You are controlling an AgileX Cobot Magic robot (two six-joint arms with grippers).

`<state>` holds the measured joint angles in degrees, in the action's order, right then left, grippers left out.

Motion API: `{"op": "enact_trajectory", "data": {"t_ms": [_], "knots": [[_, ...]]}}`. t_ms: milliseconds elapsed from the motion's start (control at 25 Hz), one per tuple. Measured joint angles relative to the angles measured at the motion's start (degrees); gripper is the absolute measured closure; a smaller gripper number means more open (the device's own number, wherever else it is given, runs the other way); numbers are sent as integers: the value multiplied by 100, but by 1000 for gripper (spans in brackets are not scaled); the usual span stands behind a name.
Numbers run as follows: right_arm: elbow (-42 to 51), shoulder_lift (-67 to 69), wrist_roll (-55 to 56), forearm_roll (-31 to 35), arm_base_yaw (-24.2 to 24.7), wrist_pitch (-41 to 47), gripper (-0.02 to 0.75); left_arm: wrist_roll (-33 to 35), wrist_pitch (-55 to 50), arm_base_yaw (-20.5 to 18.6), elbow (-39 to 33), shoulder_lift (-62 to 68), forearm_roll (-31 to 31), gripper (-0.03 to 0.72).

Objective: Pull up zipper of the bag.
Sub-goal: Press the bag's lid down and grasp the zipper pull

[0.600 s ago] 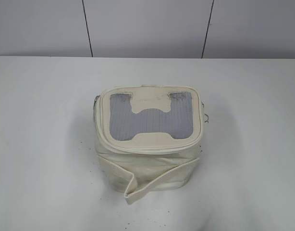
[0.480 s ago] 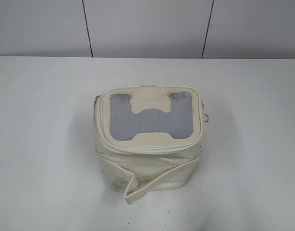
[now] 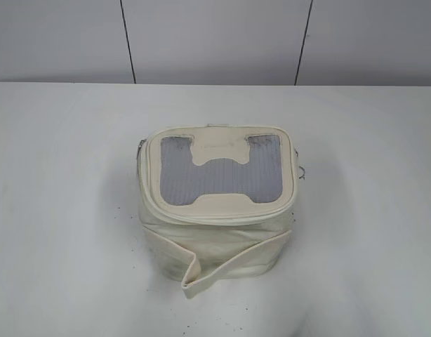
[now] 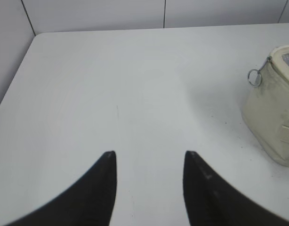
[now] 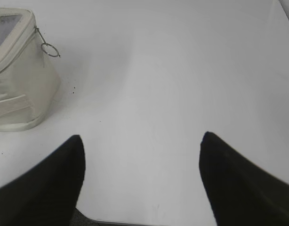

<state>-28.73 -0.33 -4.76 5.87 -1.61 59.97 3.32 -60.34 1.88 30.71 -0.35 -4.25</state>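
Sitting mid-table [image 3: 61, 210], cream bag [image 3: 215, 203] untouched. Left gripper [image 4: 149, 155] parted, empty; bag lies to its right. Right gripper [image 5: 142, 139] wide, empty; bag lies to its left, ring pull [image 5: 49, 49] facing it. Neither clearly nearer.

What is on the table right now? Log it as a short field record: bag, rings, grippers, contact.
bag: cream bag upright mid-table, grey mesh panel on its lid
strap: loose strap folded across the front
left ring: metal ring hanging at the bag's upper corner
right ring: second ring hanging at the opposite upper corner
left gripper: open, over bare table, apart from the bag
right gripper: open, over bare table, apart from the bag
contact: none; neither gripper touches bag or ring
zipper state: cannot tell
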Motion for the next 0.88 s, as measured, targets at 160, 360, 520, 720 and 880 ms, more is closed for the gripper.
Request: {"op": "enact_trajectory", "data": {"t_ms": [160,360,520,720,880], "knots": [[0,0,0,0,0,0,151,0,0,0,0,0,0,330],[0,0,0,0,0,0,151,0,0,0,0,0,0,330],[0,0,0,0,0,0,151,0,0,0,0,0,0,330],[0,0,0,0,0,0,151,0,0,0,0,0,0,330],[0,0,0,0,0,0,151,0,0,0,0,0,0,330]]}}
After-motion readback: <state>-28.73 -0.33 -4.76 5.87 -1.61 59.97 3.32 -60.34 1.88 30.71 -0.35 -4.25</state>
